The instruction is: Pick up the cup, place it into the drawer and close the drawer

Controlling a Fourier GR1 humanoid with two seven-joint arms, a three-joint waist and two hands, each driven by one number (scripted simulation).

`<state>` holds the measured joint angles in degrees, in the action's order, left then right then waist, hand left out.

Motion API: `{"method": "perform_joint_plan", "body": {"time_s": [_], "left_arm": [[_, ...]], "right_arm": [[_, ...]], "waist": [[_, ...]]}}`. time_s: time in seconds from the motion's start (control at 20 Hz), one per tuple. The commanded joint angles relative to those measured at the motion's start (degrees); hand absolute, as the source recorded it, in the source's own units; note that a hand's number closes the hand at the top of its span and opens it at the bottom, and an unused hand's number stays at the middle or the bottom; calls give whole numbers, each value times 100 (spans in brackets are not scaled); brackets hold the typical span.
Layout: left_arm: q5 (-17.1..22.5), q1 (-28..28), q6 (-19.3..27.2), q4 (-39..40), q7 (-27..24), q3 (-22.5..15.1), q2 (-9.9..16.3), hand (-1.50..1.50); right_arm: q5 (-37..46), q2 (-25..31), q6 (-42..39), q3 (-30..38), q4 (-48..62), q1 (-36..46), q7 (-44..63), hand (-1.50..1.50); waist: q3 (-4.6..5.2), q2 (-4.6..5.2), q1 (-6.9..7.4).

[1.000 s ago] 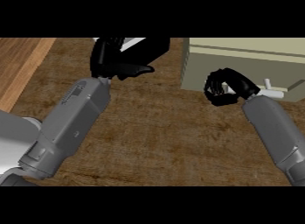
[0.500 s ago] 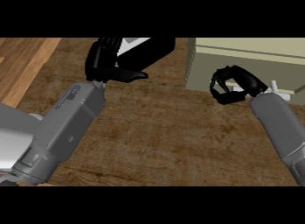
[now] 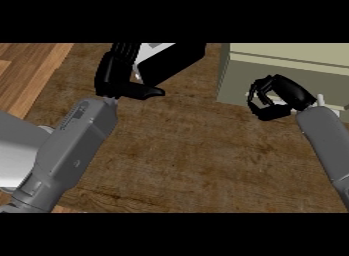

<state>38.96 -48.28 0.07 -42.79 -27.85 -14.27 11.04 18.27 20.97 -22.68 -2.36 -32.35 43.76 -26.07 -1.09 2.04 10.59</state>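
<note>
No cup shows plainly anywhere, so how far the task has got must be judged from the hands. The right hand (image 3: 279, 97), at about three o'clock, has its fingers curled in a tight ring. A pale sliver (image 3: 282, 103) lies inside that ring. It may be the cup, but too little of it shows to be sure, and I cannot say the hand truly holds anything.

Just behind that hand, toward one o'clock, stands the beige drawer unit (image 3: 295, 70). Its front face lies under the hand, and a small white handle (image 3: 326, 101) sticks out beside the wrist. Whether the drawer is open or closed cannot be told from this angle.

At eleven o'clock the left hand (image 3: 121, 72) hangs with its fingers fairly straight and its thumb pointing right, gripping nothing. It partly covers a black and white object (image 3: 169, 57) on the brown table (image 3: 192, 155).

As a judgement, the pick-up may be done. Placing the cup inside and shutting the drawer are both left.
</note>
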Motion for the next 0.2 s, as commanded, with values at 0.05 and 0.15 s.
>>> {"method": "perform_joint_plan", "body": {"time_s": [0.05, 0.15], "left_arm": [[2, 84, -98, -93, 51, -53, 6, -150], [48, 150, -142, -132, 6, -6, 29, -150]], "right_arm": [[-3, 712, 613, 506, 146, 979, 515, 150], [-35, 729, 534, 500, 97, 945, 480, 150]], "waist": [[91, 66, 213], [95, 73, 240]]}}
